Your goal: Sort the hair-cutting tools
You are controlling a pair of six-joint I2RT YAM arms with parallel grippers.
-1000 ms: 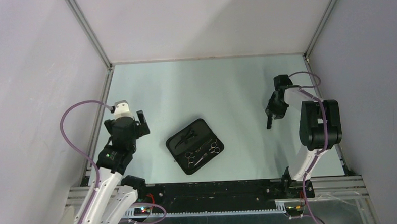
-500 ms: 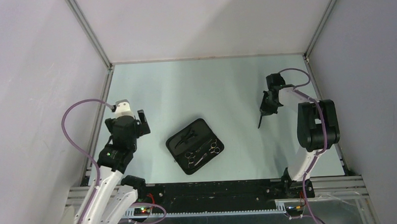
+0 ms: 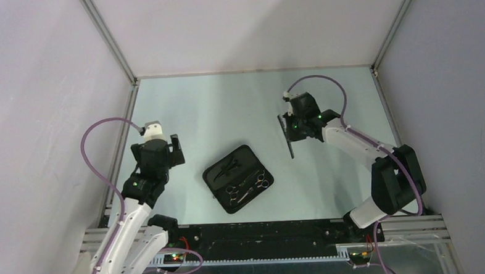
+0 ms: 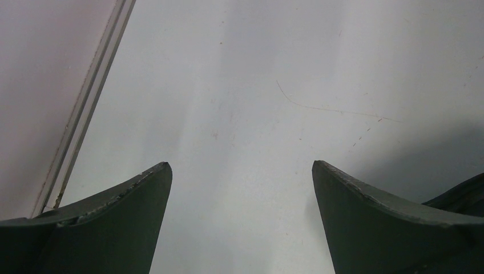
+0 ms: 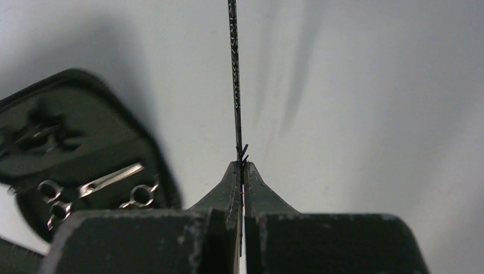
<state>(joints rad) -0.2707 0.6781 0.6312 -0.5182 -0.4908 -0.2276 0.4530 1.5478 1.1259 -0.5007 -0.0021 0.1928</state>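
Note:
A black zip case (image 3: 212,174) lies open on the table centre, with two silver scissors (image 3: 248,189) and thin black clips (image 3: 232,163) in it. My right gripper (image 3: 287,130) is shut on the black straight comb (image 3: 289,142) and holds it above the table, right of the case. In the right wrist view the comb (image 5: 234,74) runs edge-on straight out from the shut gripper (image 5: 242,162), with the case (image 5: 57,114) and scissors (image 5: 111,180) at the left. My left gripper (image 3: 174,149) is open and empty left of the case, over bare table (image 4: 240,171).
Grey enclosure walls and metal frame rails (image 3: 122,148) border the pale table on the left, back and right. The left rail also shows in the left wrist view (image 4: 91,103).
My right arm has swung left from the table's right side toward the case, carrying the comb. My left arm has barely moved.

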